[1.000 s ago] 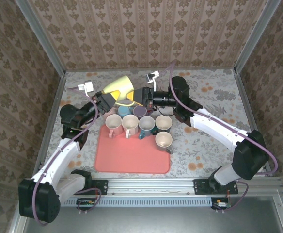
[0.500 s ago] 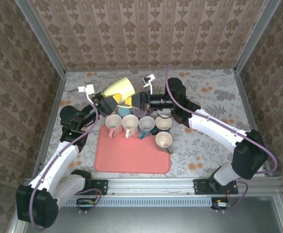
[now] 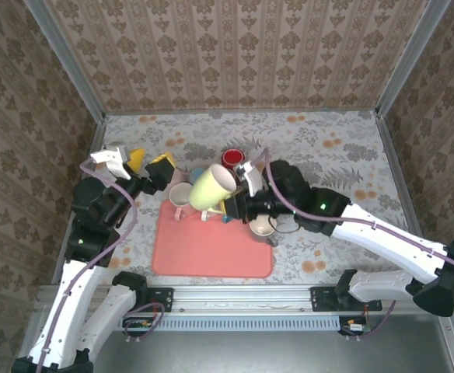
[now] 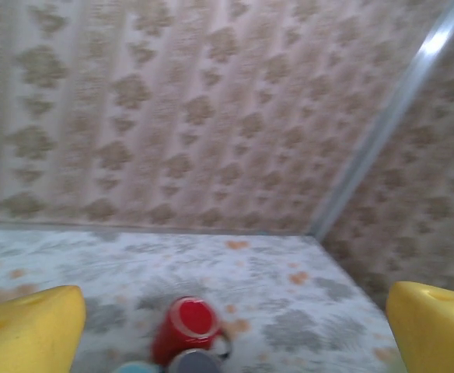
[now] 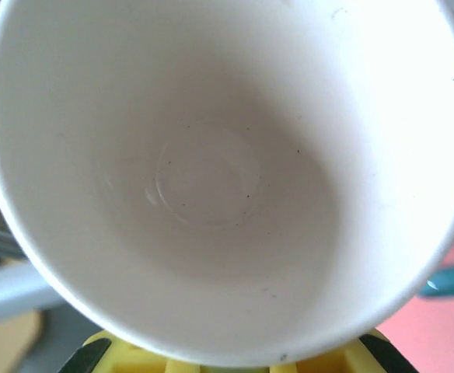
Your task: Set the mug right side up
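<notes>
The right gripper [image 3: 231,202] is pinching the pale yellow tapered mug [image 3: 211,189] by its handle. It is holding the mug in the air over the far half of the salmon-pink rubber mat [image 3: 211,252]. The mug is lying tilted, with its mouth facing back toward the right wrist. That wrist's camera is looking straight into the glossy white inside of the mug [image 5: 211,179], with the gripper's yellow fingers peeking out at the bottom edge.

The left gripper [image 3: 149,162] is hanging near the table's left edge with its jaws spread wide and nothing between them. Its yellow fingers [image 4: 29,330] are framing the left wrist view at either side.

Other cups are crowding the mat's far edge. A pink ceramic mug [image 3: 182,196] is sitting at the far left corner, and a cream mug [image 3: 263,225] is sitting near the right edge. A light blue mug [image 3: 198,172] is showing just beyond the mat. The held mug and the right arm are covering the cups between them.

A red mug [image 3: 231,158] is standing on the floral-patterned table [image 3: 343,148] beyond the mat. It is possibly mouth-down, though the blur is making that hard to tell. Damask-papered walls [image 4: 172,116] and an aluminium corner post [image 4: 382,132] are closing in the table.
</notes>
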Motion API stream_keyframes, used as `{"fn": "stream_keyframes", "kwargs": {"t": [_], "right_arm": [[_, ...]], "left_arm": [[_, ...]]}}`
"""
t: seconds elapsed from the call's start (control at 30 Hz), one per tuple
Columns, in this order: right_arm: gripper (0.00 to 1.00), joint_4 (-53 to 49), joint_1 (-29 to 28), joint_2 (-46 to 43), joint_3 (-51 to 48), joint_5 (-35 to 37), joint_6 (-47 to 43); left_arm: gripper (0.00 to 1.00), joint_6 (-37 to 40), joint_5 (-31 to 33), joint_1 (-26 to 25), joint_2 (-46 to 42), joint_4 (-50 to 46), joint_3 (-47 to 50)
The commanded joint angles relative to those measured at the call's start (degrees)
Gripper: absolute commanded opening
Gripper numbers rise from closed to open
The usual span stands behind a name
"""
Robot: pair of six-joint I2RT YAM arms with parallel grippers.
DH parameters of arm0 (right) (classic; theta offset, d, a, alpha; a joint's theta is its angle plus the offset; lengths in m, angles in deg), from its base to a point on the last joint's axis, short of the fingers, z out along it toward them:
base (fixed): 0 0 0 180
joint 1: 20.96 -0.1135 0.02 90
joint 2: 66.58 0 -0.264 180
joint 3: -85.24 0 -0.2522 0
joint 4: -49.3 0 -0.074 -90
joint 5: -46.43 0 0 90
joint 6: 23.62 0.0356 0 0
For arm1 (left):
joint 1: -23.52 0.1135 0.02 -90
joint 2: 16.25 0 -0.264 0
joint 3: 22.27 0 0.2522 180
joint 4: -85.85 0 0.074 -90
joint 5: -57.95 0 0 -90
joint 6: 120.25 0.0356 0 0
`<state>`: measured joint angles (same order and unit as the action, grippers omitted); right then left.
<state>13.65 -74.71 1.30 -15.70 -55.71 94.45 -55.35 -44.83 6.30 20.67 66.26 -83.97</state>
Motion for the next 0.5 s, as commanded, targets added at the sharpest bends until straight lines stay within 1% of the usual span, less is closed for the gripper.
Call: {"fn": "stream_keyframes", "kwargs": {"t": [0.0, 0.1, 0.2, 0.3, 0.47], "right_arm": [[0.00, -7.8, -4.6, -0.1, -0.9, 14.3, -8.8], [0.00, -12.1, -9.9, 2.9, -0.4, 21.1, -9.3], [0.00, -13.9, -13.9, 6.2, -0.2, 26.6, -7.1], [0.00, -14.1, -16.4, 9.8, -0.1, 29.7, -3.9], [0.00, -13.1, -18.3, 15.1, -1.4, 32.3, 0.3]], "left_arm": [[1.00, 4.6, 9.7, 1.0, 1.7, -10.7, -0.6], [1.00, 3.6, 8.0, 1.6, 1.8, -9.5, 0.5], [1.00, 3.6, 7.5, 2.0, 2.1, -9.6, 0.3], [1.00, 3.7, 7.7, 2.2, 2.1, -9.9, 0.1], [1.00, 3.4, 7.3, 2.3, 2.0, -9.8, 0.3]]}}
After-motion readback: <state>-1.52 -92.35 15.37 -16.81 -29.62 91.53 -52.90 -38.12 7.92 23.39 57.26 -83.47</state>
